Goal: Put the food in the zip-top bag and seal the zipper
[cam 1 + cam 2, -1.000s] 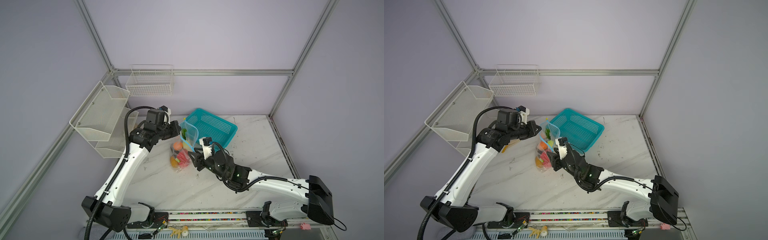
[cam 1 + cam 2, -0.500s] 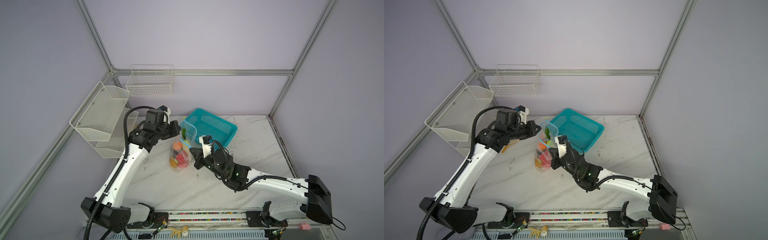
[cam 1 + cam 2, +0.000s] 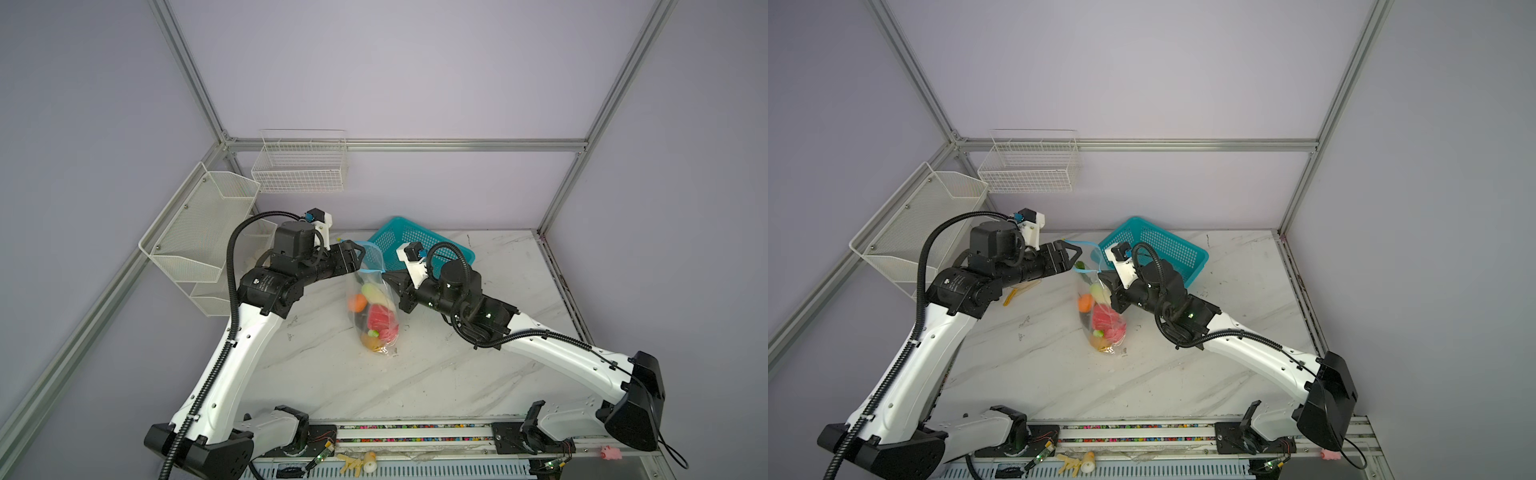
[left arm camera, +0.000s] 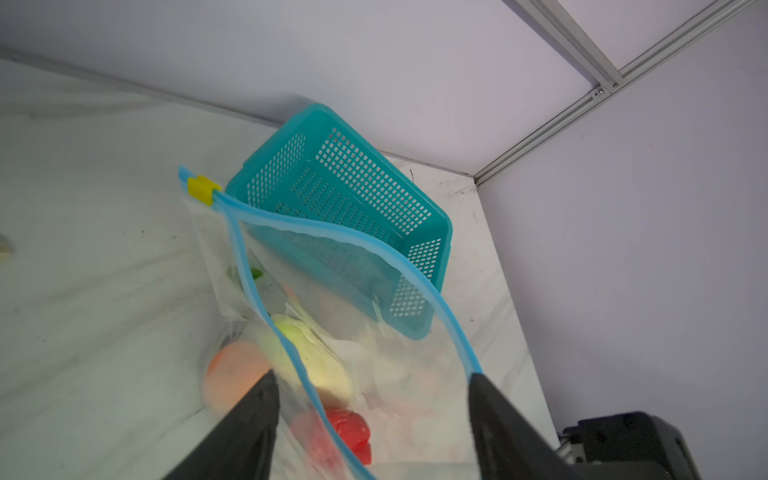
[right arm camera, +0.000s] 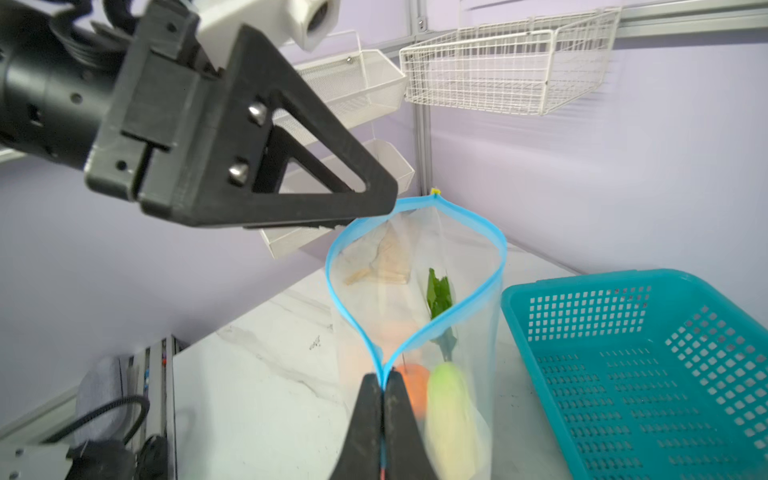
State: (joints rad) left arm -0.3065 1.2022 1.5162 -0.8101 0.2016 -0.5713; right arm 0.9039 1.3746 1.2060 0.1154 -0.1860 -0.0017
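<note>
Pinching: the right gripper (image 5: 381, 380) is clenched on the zipper (image 5: 469, 222), both blue strips being pressed together between its fingers (image 5: 365, 415) at one end of the mouth.
Left gripper (image 4: 374, 384): spread wide, nothing held; one strip is seen passing between its fingers (image 4: 253, 419), the other running to the tip of one finger, contact not discernible.
Grippers counted: two, one on either side of the bag mouth.
Zipper: one, its two strips bowed apart into an open loop; one yellow slider (image 4: 199, 190) is seated at the end far from the right gripper.
Bag (image 3: 374, 266): one, clear, held up by its mouth, its bottom resting on the table (image 3: 436, 374), between the two grippers.
Food (image 3: 377, 318): all that is seen lies inside the bag, below the fingers; one orange, one pale green, one red and one leafy green piece are made out, with more at the bottom, total not countable.
Basket (image 3: 419, 243): one, teal, just behind the bag.
</note>
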